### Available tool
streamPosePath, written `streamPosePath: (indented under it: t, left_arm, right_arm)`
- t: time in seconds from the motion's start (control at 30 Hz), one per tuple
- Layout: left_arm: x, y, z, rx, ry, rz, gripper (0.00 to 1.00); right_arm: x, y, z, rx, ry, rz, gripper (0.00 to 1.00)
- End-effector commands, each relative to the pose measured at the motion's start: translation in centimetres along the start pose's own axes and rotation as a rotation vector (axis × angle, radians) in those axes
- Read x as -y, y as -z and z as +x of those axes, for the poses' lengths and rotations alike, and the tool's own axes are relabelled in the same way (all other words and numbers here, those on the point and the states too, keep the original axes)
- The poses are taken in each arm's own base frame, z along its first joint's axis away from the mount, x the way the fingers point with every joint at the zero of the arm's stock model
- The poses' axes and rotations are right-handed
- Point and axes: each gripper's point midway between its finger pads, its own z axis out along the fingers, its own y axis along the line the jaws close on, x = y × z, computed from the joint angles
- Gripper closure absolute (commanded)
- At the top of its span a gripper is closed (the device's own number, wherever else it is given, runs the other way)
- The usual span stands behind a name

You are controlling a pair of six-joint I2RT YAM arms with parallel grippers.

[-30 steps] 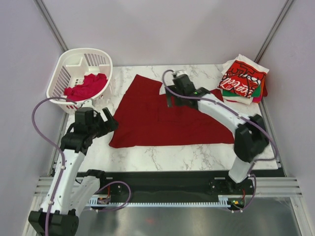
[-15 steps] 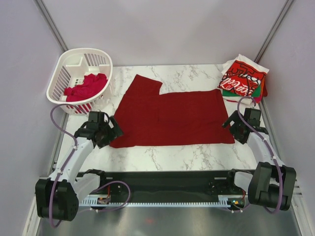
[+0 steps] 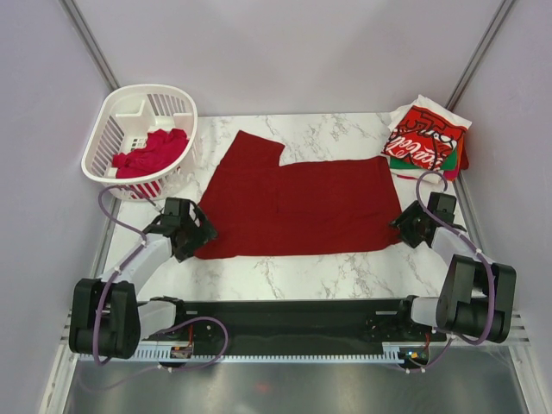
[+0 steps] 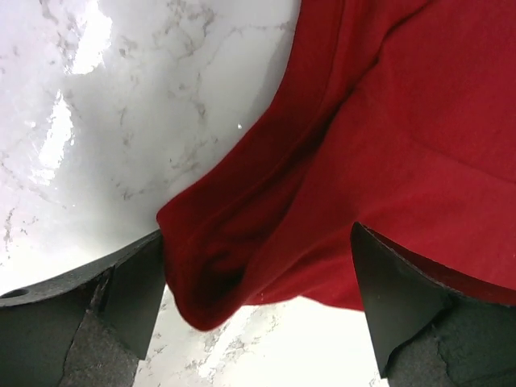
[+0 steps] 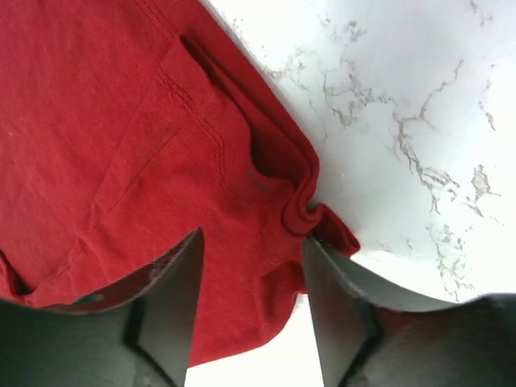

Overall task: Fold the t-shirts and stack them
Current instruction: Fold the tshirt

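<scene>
**Status of the workpiece.** The dark red t-shirt (image 3: pixel 302 207) lies spread flat at the centre of the marble table (image 3: pixel 345 276), with one sleeve pointing to 11 o'clock. A stack of folded t-shirts (image 3: pixel 427 142) sits at 2 o'clock. The white basket (image 3: pixel 103 129) at 10 o'clock holds one crumpled red t-shirt (image 3: pixel 151 153).

**Change observed.** One second ago the right arm reaches across the garment toward its 12 o'clock edge and the left arm hangs clear at 9 o'clock. Both arms are now drawn back and low at the near hem. The left gripper (image 3: pixel 194 233) is at the 7 o'clock corner and the right gripper (image 3: pixel 405 228) at the 4 o'clock corner. The shirt outline is nearly unchanged.

**Jaw state.**
- Left gripper (image 4: pixel 258 282): jaws fully released, straddling the rolled hem corner. The cloth lies between them, ungripped.
- Right gripper (image 5: pixel 251 274): jaws are narrower than a moment ago and bracket the bunched corner. The cloth touches one finger (image 5: pixel 339 306). It is not yet pinched.

**Meaning for the task.** Smoothing appears complete and the first fold is being set up. Judged next requirement: both corners secured before the hem is lifted toward 12 o'clock. The left side lags, so lifting now risks a skewed fold.
</scene>
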Motion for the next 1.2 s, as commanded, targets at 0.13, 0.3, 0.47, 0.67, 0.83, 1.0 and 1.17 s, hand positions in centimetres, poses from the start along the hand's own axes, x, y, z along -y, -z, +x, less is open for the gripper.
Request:
streamPosePath:
  t: [0.13, 0.3, 0.47, 0.67, 0.83, 1.0, 1.17]
  left_arm:
    - [0.6, -1.6, -1.9, 0.060, 0.061, -0.023, 0.07]
    - [1.3, -1.7, -2.0, 0.061, 0.063, 0.008, 0.80]
    - [1.6, -0.9, -1.7, 0.057, 0.061, 0.049, 0.98]
    - [1.7, 2.0, -1.3, 0.074, 0.076, 0.089, 0.98]
    - [1.6, 3.4, 0.0, 0.036, 0.090, 0.116, 0.98]
    - [1.7, 4.6, 1.3, 0.006, 0.126, 0.150, 0.98]
    - [2.0, 5.7, 2.3, -0.003, 0.202, 0.206, 0.98]
  right_arm:
    - [1.3, -0.1, 1.1, -0.013, 0.003, 0.031, 0.65]
    - [1.5, 0.2, 1.4, -0.014, 0.014, 0.029, 1.00]
    - [1.7, 1.6, 0.4, 0.049, -0.015, 0.015, 1.00]
    - [2.4, 5.1, -1.0, 0.139, -0.049, 0.029, 1.00]
    - [3.1, 6.0, 0.6, 0.120, -0.087, 0.042, 1.00]
    - [3.2, 6.8, 2.2, 0.071, -0.125, 0.044, 1.00]
    - [2.7, 8.6, 2.3, 0.093, -0.170, 0.044, 1.00]
